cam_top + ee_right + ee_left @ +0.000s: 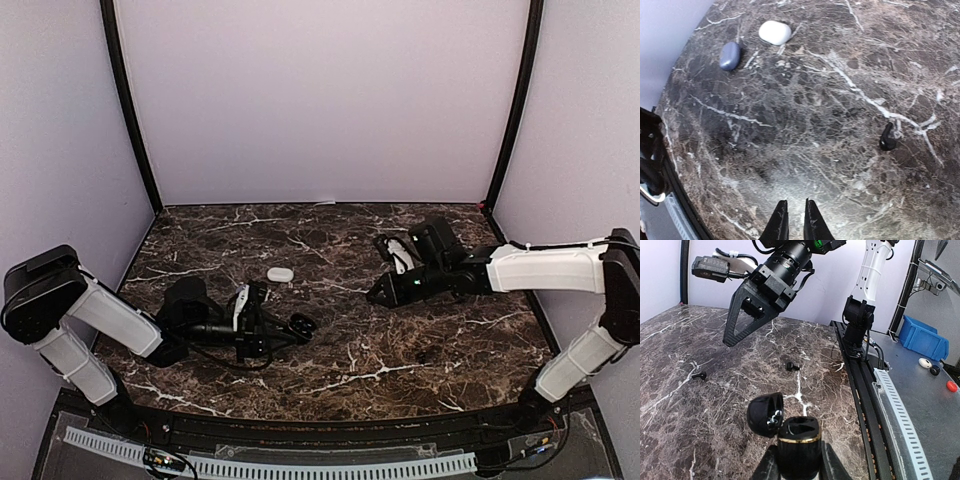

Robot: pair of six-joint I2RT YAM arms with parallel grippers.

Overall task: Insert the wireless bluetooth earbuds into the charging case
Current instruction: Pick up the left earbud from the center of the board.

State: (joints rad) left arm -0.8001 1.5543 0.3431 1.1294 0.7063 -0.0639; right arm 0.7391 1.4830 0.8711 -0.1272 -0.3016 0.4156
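Charging case (799,452) black, gold-rimmed, open

Pale lilac walls (320,100) enclose a dark, white-veined marble table (400,370) from nine to three o'clock. Black posts (130,110) stand at eleven and one.

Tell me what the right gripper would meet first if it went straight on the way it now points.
Probably bare marble table, though depth is unclear. The right gripper aims between the dark earbud and the white case, hitting neither.
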